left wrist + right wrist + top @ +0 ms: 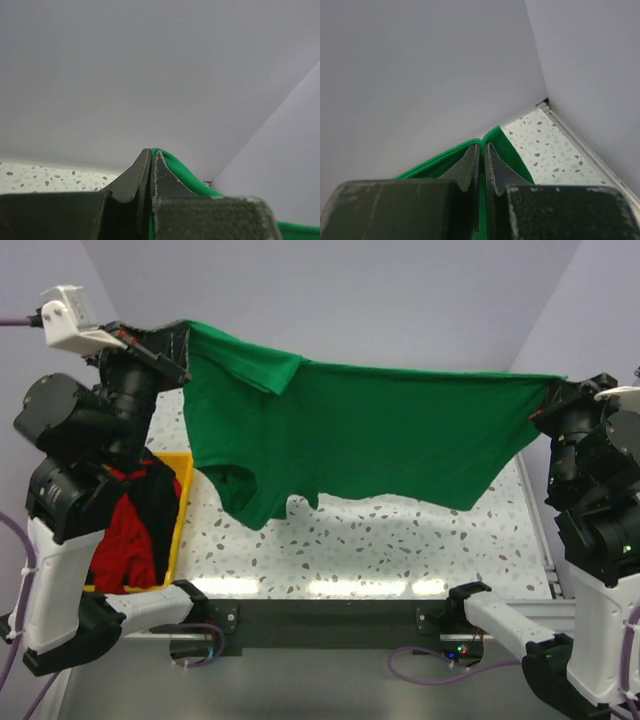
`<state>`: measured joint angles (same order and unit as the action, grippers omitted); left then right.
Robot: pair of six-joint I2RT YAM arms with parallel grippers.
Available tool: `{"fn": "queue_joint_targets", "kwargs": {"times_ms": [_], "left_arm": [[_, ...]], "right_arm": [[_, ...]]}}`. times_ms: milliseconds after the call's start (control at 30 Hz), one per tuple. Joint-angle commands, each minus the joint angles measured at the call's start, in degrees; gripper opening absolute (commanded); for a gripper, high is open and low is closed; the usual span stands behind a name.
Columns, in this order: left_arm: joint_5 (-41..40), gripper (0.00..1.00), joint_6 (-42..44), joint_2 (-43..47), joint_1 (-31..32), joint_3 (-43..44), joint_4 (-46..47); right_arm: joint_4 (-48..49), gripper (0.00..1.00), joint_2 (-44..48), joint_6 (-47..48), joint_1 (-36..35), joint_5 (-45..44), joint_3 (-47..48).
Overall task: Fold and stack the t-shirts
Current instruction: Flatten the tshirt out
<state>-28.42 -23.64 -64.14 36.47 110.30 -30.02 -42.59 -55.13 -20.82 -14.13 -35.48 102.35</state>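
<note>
The bright green cotton short-sleeved t-shirt point(370, 430) hangs spread wide in the air above the white speckled table point(400, 550), stretched between the two arms. The left gripper point(178, 348) is raised at the far left and clamps the shirt's upper left edge. In the left wrist view its two black fingers point(132, 180) are pressed together with a ridge of green cloth pinched at their tips. The right gripper point(545, 402) is raised at the far right and grips the opposite upper corner. In the right wrist view its fingers point(467, 167) are closed on a fold of the green fabric, which pokes out above the tips.

The top edge of the shirt runs almost taut from one gripper to the other, dipping slightly toward the right. One sleeve folds over near the left gripper, and the lower part hangs in uneven folds, lowest on the left side. From the top view the hem appears to be clear of the table, though this is hard to judge.

A yellow plastic bin point(181, 502) sits at the table's left edge, partly behind the left arm. A red shirt point(125, 540) and a black shirt point(152, 485) lie crumpled inside it.
</note>
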Motion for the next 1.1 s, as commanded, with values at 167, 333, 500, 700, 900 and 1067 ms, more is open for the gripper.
{"fn": "queue_joint_targets", "kwargs": {"times_ms": [167, 333, 500, 700, 900, 1067], "left_arm": [[0.02, 0.0, 7.65, -16.78, -6.82, 3.16, 12.96], [14.87, 0.0, 2.38, -33.8, -18.52, 16.47, 17.45], [27.1, 0.0, -4.65, -49.84, -28.11, 37.86, 26.72], [30.71, 0.0, -6.42, -44.15, -32.51, 26.54, 42.68], [34.14, 0.0, -7.83, -37.04, -35.15, 16.81, 40.32], [36.94, 0.0, -11.51, -22.54, -35.15, -11.9, 43.46]], "right_arm": [[15.68, 0.0, -11.91, 2.36, 0.24, 0.41, -3.65], [23.94, 0.0, -26.21, 4.03, 0.51, 1.82, 1.35], [26.07, 0.0, -41.61, 4.56, 2.18, 4.19, 19.87], [26.67, 0.0, -52.01, 5.61, 3.14, 4.9, 36.17], [33.88, 0.0, -39.82, 2.64, 3.58, 4.37, 14.22], [30.12, 0.0, -32.07, -1.93, 3.93, 4.02, -4.93]]}}
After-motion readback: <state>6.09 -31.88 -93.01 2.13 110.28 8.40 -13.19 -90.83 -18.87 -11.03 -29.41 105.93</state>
